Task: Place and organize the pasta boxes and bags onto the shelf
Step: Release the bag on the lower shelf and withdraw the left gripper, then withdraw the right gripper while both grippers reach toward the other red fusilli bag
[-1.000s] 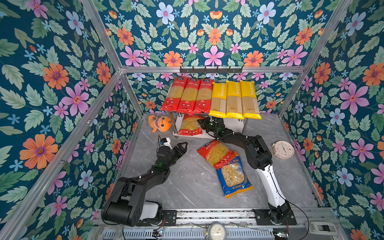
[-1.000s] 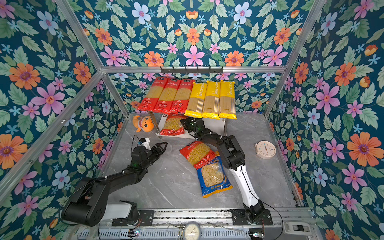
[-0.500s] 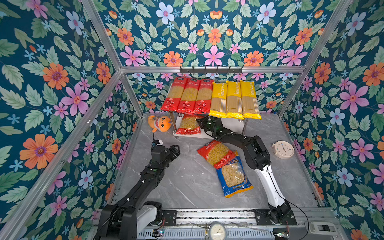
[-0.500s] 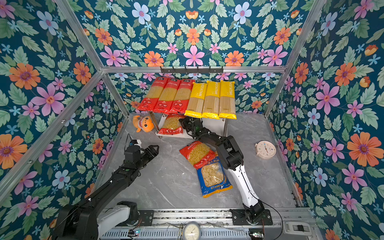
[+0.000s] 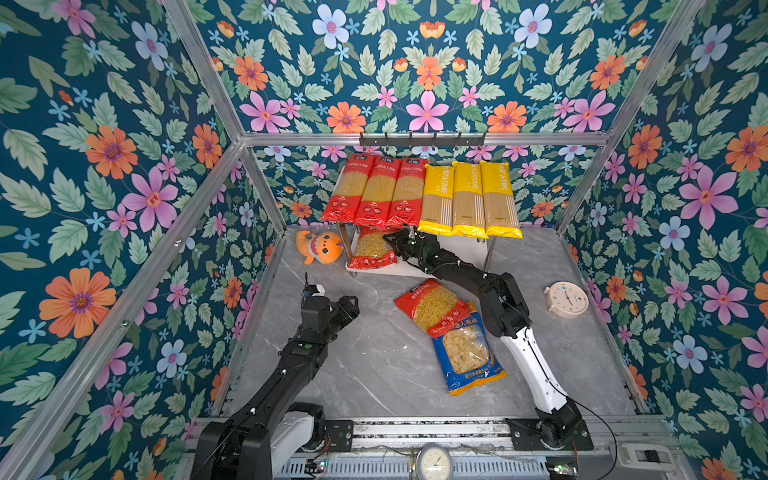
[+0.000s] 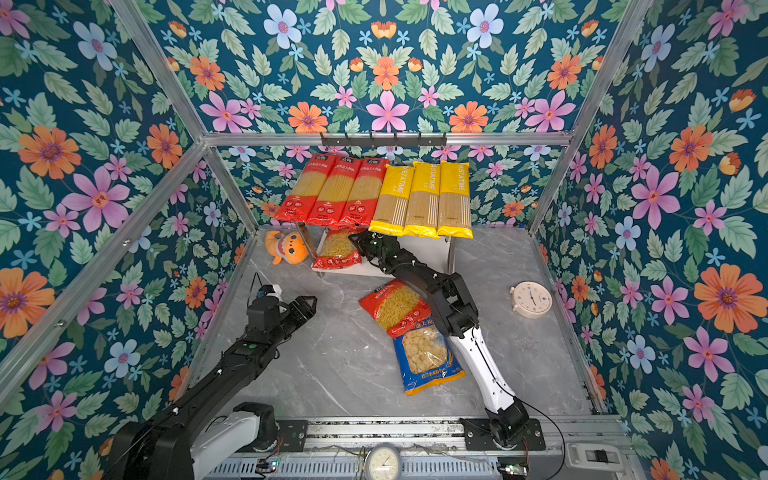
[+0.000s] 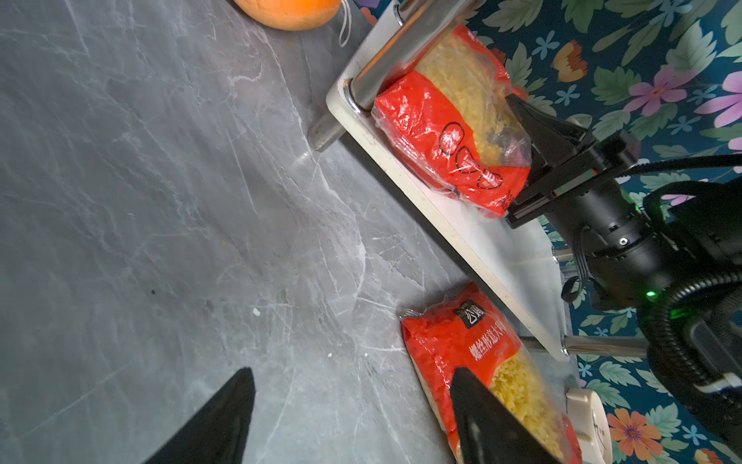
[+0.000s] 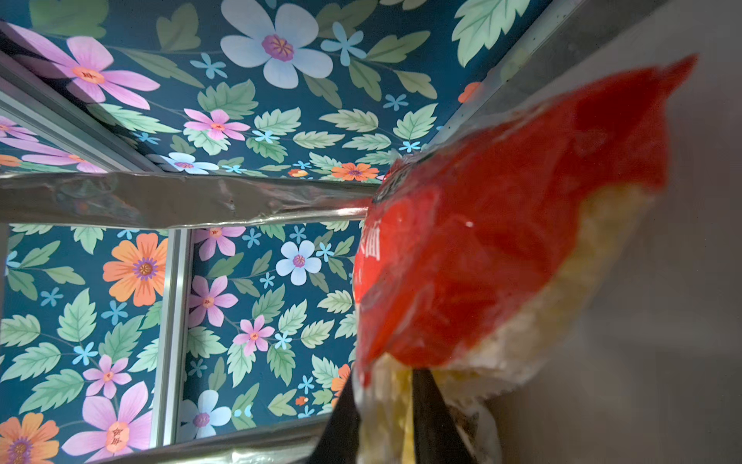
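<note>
Both top views: spaghetti packs (image 5: 467, 195) fill the shelf (image 5: 469, 251) top, upper centre; red bag (image 5: 372, 249) on its lower board; second red bag (image 5: 428, 305) and blue bag (image 5: 467, 353) on table (image 5: 374, 374), centre.
Left wrist view: left gripper (image 7: 353, 418) spread wide, empty.
Right wrist view: right gripper (image 8: 383, 426), lower centre, pinching red bag's edge.

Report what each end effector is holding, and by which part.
Left end effector: open, nothing held. Right end effector: closed on the red bag on the lower board of the shelf, by a side edge; how firmly cannot be told.
</note>
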`<state>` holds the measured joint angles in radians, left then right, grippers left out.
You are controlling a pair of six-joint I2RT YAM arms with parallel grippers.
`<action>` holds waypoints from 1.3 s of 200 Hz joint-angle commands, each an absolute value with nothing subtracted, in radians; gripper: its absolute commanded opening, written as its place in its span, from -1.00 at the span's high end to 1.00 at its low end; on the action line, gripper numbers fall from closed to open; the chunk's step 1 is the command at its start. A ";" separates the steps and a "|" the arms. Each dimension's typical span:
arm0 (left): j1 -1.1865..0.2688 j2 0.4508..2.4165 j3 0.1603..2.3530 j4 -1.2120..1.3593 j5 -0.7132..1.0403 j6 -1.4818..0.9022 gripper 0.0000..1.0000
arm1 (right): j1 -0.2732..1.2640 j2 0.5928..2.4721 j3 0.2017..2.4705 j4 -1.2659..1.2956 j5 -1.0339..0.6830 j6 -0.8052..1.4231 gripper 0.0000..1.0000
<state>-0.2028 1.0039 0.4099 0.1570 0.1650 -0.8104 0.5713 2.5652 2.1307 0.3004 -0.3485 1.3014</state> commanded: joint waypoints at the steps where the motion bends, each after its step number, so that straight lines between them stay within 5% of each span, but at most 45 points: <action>1: -0.202 0.998 0.408 0.171 0.196 -0.819 -0.58 | 0.578 2.518 2.079 0.298 -0.413 1.270 0.38; 46: -0.209 0.976 0.388 0.198 0.255 -0.825 -0.58 | 0.575 2.309 1.804 0.303 -0.379 1.167 0.03; 148: -0.529 1.020 0.320 0.364 0.190 -0.898 -0.58 | 0.627 1.725 1.029 0.230 -0.213 0.926 0.00; 204: -0.662 1.189 0.317 0.597 0.153 -0.987 -0.63 | 0.577 1.458 0.889 -0.089 -0.063 0.784 -0.05; 260: -0.746 1.403 0.347 0.782 0.136 -1.050 -0.63 | 0.518 1.571 1.021 -0.329 0.012 0.645 -0.32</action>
